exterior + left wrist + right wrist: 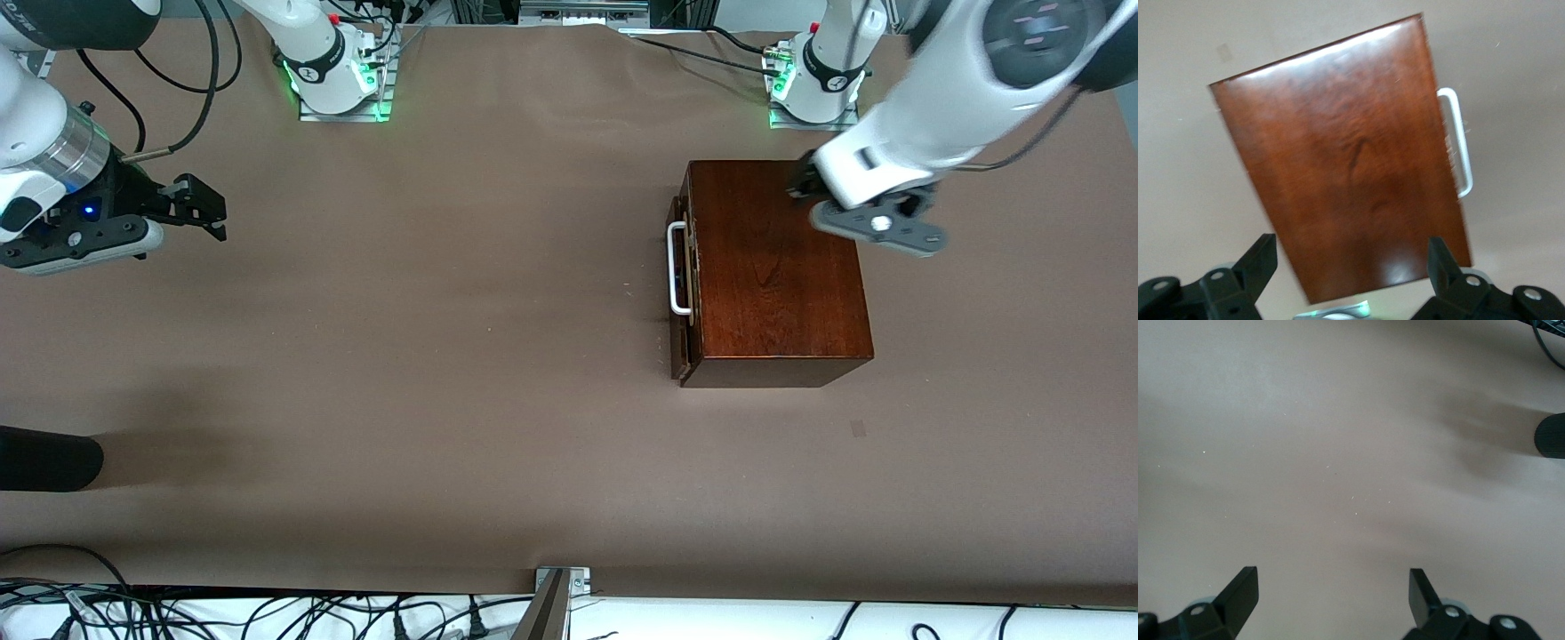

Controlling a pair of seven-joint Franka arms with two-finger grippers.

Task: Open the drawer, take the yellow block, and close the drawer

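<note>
- The drawer of the glossy reddish-brown wooden box sat nearly shut, its white bar handle facing the right arm's end of the table.
- Left gripper hung over the box top, fingers spread wide and empty.
- Right gripper waited open over bare table.
- Small yellow block wasn't visible, presumably inside.
- I'd hook the handle squarely and pull straight so the box didn't slide.

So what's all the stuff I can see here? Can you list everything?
wooden box: one, dark reddish-brown, on the table toward the left arm's end
drawer: one, dark wood front, in the box, almost shut
handle: one, white, on the drawer front
table: one, brown cover
black object: one, at the table edge toward the right arm's end
left gripper: one, black, open, over the box
right gripper: one, black, open, waiting over bare table
</note>
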